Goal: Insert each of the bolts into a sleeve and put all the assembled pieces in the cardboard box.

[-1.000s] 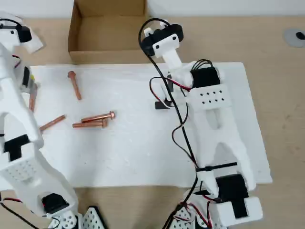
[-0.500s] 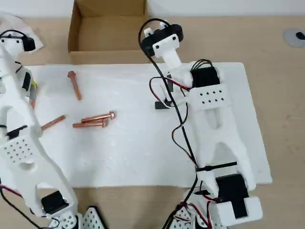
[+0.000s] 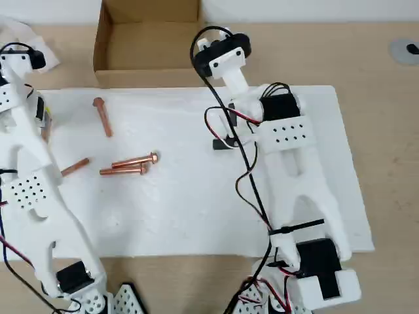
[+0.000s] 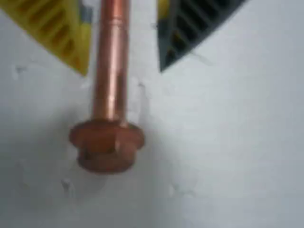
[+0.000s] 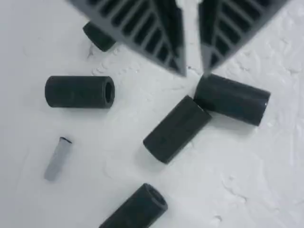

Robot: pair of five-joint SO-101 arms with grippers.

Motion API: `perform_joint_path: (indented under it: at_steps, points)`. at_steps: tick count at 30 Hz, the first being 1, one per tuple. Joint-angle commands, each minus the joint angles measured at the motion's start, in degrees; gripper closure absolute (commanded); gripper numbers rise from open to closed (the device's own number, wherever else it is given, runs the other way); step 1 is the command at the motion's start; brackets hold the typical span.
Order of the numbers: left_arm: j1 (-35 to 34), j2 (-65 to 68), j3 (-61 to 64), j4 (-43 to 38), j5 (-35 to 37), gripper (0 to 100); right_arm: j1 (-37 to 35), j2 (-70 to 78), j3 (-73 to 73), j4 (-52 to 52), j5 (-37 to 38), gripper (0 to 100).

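A copper bolt [image 4: 110, 95] lies on the white foam sheet [image 3: 183, 216] with its hex head toward the camera. My left gripper [image 4: 123, 69] is open, with its yellow finger and its black finger on either side of the shank. That bolt [image 3: 45, 133] is at the sheet's left edge. Four more bolts [image 3: 102, 116] [image 3: 134, 160] [image 3: 75, 166] lie to the right of it. My right gripper [image 5: 194, 71] is shut and empty, just above several black sleeves [image 5: 176, 129] [image 5: 232, 99] [image 5: 80, 91]. The cardboard box [image 3: 101, 52] stands open at the back.
A small grey pin [image 5: 58, 158] lies among the sleeves. One black sleeve [image 3: 219, 144] shows beside the right arm [image 3: 288, 131], which spans the sheet's right half. The left arm [image 3: 33, 196] runs along the left edge. A grey disc [image 3: 406, 50] sits at the far right.
The left arm has shifted slightly at the sheet's left edge. The right arm, the loose bolts and the box have stayed put.
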Motion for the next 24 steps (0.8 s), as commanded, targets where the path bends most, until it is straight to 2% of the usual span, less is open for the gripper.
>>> perform_joint_path:
  at_steps: [1,8,24]
  points:
    - [-0.3,0.7,-5.7,-0.6,2.6,89,-0.6,0.0,0.0,-0.9,-0.1,95.2]
    - [2.8,6.2,-9.8,-0.6,5.9,89,-0.7,0.0,0.1,-1.7,-0.3,95.2]
    - [1.8,14.5,-11.7,-0.6,6.1,89,-0.8,0.0,0.2,-1.8,-0.1,95.2]
